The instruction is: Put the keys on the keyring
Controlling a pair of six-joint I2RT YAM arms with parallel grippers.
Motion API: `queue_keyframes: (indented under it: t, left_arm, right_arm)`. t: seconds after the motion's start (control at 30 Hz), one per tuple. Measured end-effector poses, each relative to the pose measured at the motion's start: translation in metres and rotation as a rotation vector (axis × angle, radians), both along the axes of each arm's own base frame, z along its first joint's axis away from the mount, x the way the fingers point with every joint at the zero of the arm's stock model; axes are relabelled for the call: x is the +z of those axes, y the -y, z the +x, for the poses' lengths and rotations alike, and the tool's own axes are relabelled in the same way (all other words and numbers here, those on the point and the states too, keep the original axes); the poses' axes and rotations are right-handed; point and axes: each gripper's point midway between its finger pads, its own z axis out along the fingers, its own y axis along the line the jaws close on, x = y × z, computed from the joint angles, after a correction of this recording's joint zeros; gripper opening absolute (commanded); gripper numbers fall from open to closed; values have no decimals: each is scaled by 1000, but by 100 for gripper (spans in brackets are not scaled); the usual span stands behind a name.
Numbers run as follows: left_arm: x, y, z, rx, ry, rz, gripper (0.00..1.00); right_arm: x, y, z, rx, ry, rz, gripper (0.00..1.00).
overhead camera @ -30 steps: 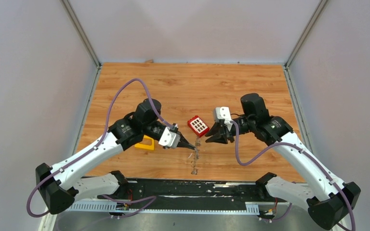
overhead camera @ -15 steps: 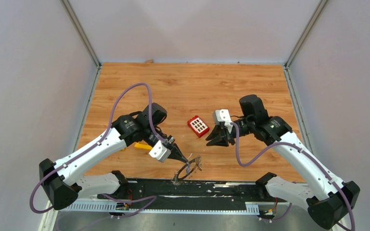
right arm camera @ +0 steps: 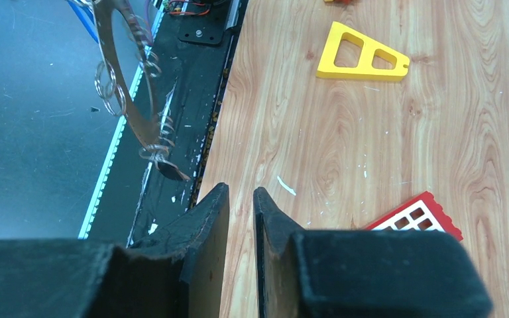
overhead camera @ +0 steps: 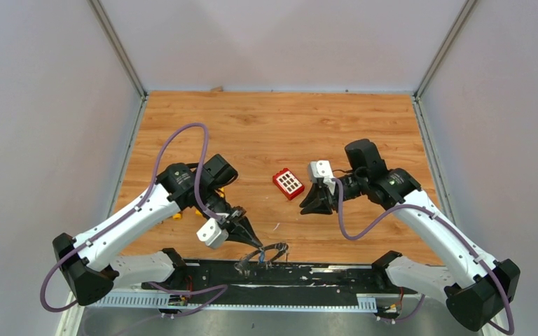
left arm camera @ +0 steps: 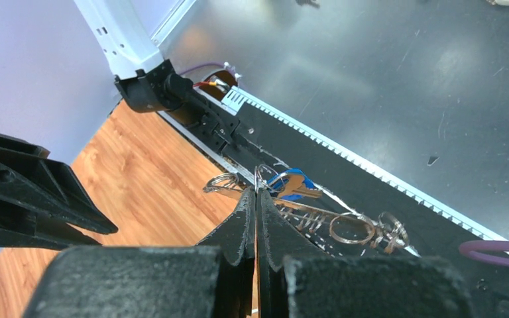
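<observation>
Top view first: the left jaws are down at the near edge of the table [overhead camera: 287, 126], clenched on the keyring [overhead camera: 265, 253]. The ring hangs out past the wood, over the black rail [overhead camera: 350, 274]. It sits tilted, long axis running roughly left to right. There's a fleck of blue on it. The right jaws hover well apart from it, just beside the red block [overhead camera: 288, 183], carrying nothing.

Left wrist now: jaws pressed tight on the ring's thin rim, no gap showing. The keyring [left arm camera: 311, 213] is almost edge-on here, stretching away from the tips toward the lower right, with its fringe of small wire rings bristling along it. The blue key [left arm camera: 290, 185] sits right at the tips against the ring. Threaded or just resting there, I can't tell. The black key I can't find in any view.

Right wrist: jaws drawn to a narrow slit, nothing between them, aimed at bare wood. The keyring [right arm camera: 124, 93] sweeps in an arc from top left down toward them, above the rail [right arm camera: 192, 79]. The yellow frame [right arm camera: 366, 58] lies further off, and the red block [right arm camera: 414, 215] is at lower right.

Here's the danger as I read it. That's a pinch on a thin rim, so the ring could swivel or slip out, and it would drop onto the rail, not the table. The fringe could snag on the rail too, and a jolt might shake the blue key loose.
</observation>
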Motion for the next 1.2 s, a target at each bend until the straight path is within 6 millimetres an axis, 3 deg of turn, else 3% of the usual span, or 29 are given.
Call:
queue_keyframes:
  t: [0.33, 0.63, 0.87, 1.2]
  left_arm:
    - [13, -12, -16, -62, 7, -43, 0]
    - [17, -14, -18, -79, 0, -62, 0]
    - [15, -11, -9, -48, -16, -51, 0]
    - [10, 4, 23, 59, -87, -9, 0]
  right_arm:
    - [-1, 0, 0, 0, -4, -2, 20]
    - [-5, 0, 0, 0, -14, -9, 21]
    - [-7, 0, 1, -5, -22, -15, 22]
    - [2, -2, 6, -44, -18, 3, 30]
